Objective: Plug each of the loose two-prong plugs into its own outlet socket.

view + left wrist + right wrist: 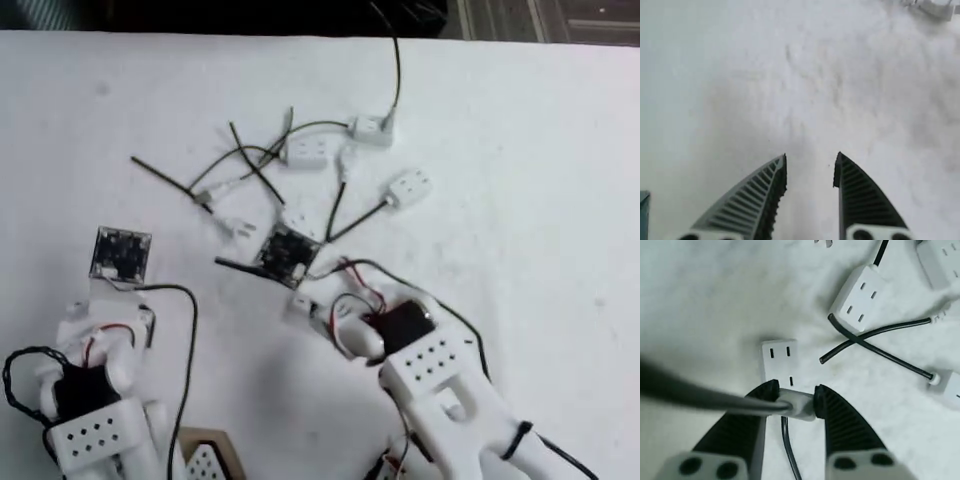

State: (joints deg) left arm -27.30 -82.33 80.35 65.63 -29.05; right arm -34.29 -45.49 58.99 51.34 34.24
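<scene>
White plug (799,407) w/ a black cord (710,396) is pinched in my R gripper (796,390), fingers narrow on its sides, right at the edge of an outlet block (776,357) whose slots face up (can't tell if the prongs touch it). Another outlet (858,300) lies beyond, w/ loose cords (875,337) crossed beside it. L gripper (810,159) hangs spread apart over the bare table (790,75), holding nothing.
</scene>
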